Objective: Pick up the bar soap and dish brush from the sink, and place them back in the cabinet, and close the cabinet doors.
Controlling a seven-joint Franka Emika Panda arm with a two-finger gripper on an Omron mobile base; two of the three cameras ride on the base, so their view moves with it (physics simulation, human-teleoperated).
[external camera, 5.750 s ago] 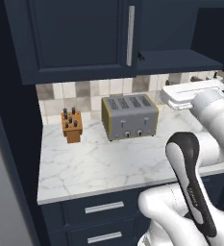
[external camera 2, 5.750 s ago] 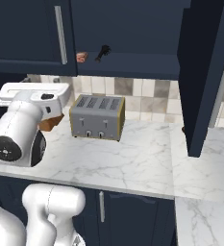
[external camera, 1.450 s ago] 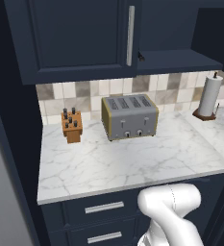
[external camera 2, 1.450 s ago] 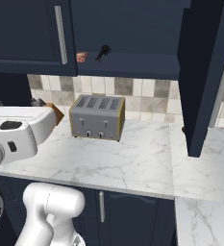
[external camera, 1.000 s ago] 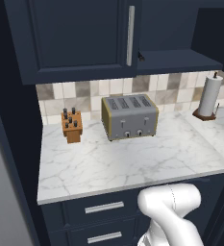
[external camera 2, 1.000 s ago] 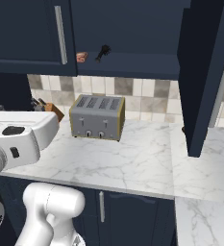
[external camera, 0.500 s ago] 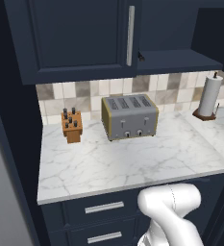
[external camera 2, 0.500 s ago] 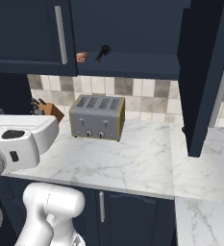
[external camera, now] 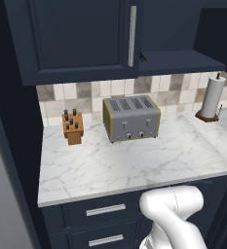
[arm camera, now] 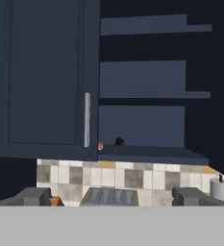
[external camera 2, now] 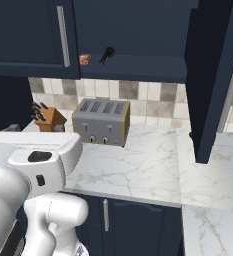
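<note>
Hand view: claw (arm camera: pixel 111 196) faces the cabinet (arm camera: pixel 147 81) from across the bench, jaws spread wide with nothing between them; two dark finger tips (arm camera: pixel 34 196) rise at the lower edge.
Bar soap: bar soap (external camera 2: pixel 85 59) lies on the cabinet's lowest shelf, about midway back, just beside the left door's edge.
Dish brush: dish brush (external camera 2: pixel 107 54) rests on the same shelf, a little to the right of the soap and apart from it.
Left door: left cabinet door (external camera: pixel 76 36) looks close to shut from the left base camera, its long silver handle (external camera: pixel 132 35) near the free edge.
Right door: right cabinet door (external camera 2: pixel 213 75) stands swung out over the bench, edge-on to the right base camera.
Bench: marble bench (external camera: pixel 134 163) carries a toaster (external camera: pixel 131 118), a knife block (external camera: pixel 72 128) and a paper towel roll (external camera: pixel 212 97).
Stage: both items appear stowed, so the doors look like what remains.
Risk, door: a push landing near the hinge or glancing off the panel edge could leave the right door ajar.
Risk, shelf: soap and brush sit well back from the lip, but a claw reaching in too far, or a door swung hard, could knock them off.
Risk, bench: a low arm sweep could clip the toaster or the paper towel roll.
</note>
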